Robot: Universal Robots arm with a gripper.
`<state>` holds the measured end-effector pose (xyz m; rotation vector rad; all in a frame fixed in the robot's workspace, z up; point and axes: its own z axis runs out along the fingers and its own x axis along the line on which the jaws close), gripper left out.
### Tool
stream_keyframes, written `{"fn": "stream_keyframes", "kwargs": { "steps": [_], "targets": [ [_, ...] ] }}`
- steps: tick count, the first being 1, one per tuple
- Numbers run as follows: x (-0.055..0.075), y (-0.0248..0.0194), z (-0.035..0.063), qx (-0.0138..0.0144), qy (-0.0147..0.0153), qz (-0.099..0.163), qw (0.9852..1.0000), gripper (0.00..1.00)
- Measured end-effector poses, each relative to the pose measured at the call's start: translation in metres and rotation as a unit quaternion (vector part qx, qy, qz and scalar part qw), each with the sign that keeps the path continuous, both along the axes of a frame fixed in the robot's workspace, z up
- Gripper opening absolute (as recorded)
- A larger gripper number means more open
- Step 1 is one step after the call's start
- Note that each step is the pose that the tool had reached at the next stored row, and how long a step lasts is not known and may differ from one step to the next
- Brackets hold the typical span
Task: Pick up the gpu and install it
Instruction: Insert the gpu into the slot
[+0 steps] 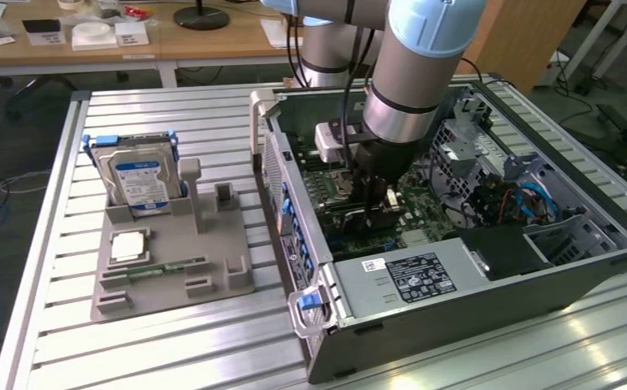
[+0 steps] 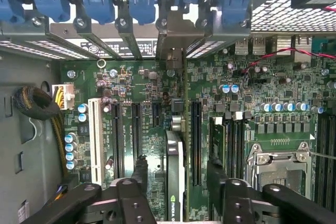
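The gpu (image 2: 175, 174) stands on edge inside the open computer case (image 1: 573, 280), lowered onto the motherboard (image 2: 231, 108) among the long black expansion slots (image 2: 135, 135). In the wrist view its thin edge runs straight toward twelve o'clock, where its silvery end bracket (image 2: 171, 51) meets the rear panel of the case under the row of blue slot latches (image 2: 142, 1). The card looks upright and lined up with its slot, so the insertion appears largely done; whether it is fully seated cannot be told.

The gripper (image 2: 176, 184) straddles the card, one finger at nine o'clock of it and the other at three o'clock. A gap shows between each finger and the card's faces, so the jaws look spread and the card appears released rather than pinched. In the exterior view the gripper (image 1: 377, 213) hangs down into the middle of the case from the grey arm (image 1: 417, 73).

At nine o'clock of the case in the exterior view, the grey parts holder (image 1: 200, 264) on the slatted bench (image 1: 129, 357) carries the hard drive (image 1: 140, 183) with its blue-white label, a square chip (image 1: 127, 246) and a narrow green memory stick (image 1: 162, 266). The pick-up is done, and what remains, by my judgement, is only confirming the seat and clearing the arm from the case.
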<state>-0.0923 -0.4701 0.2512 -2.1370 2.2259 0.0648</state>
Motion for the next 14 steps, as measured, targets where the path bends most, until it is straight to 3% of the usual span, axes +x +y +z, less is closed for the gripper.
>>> {"fn": "stream_keyframes", "kwargs": {
  "steps": [1,7,14],
  "targets": [
    [0.0,0.0,0.0,0.0,0.0,0.0,1.0,0.57],
    [0.0,0.0,0.0018,-0.0001,0.0,0.0,1.0,0.57],
    [0.0,0.0,0.0161,0.0,0.0,0.0,1.0,0.57]
  ]
}}
